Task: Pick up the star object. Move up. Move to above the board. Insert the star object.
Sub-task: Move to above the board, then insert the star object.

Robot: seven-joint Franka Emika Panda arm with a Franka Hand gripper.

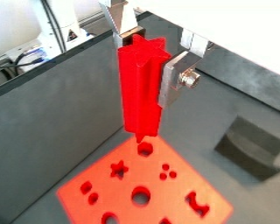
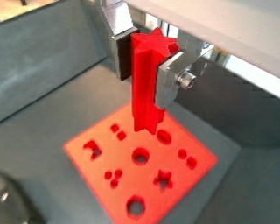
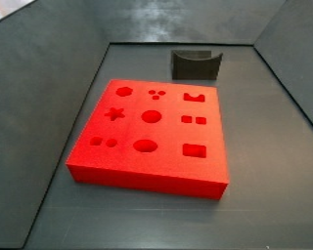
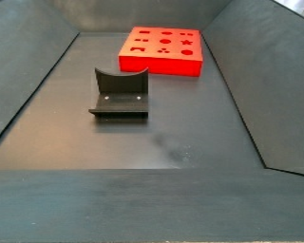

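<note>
Red star object [image 1: 140, 92] hangs upright, long axis vertical, clamped between the gripper [image 1: 150, 54] fingers [image 1: 175, 80], above the board [image 1: 143, 191].

There is one slim red star-shaped peg [image 1: 140, 87] between one gripper's [image 1: 153, 58] silver fingers, one flat red rectangular holed board [image 3: 153, 137], and one dark grey U-shaped holder [image 4: 119, 93].

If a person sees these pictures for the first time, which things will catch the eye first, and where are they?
First comes the star object, a tall red peg held upright between the fingers of the gripper, hanging above the board in both wrist views. Next is the board itself, a bright red block with shaped holes, lying on the dark floor in both side views. The dark grey U-shaped holder stands apart from it, empty.
</note>
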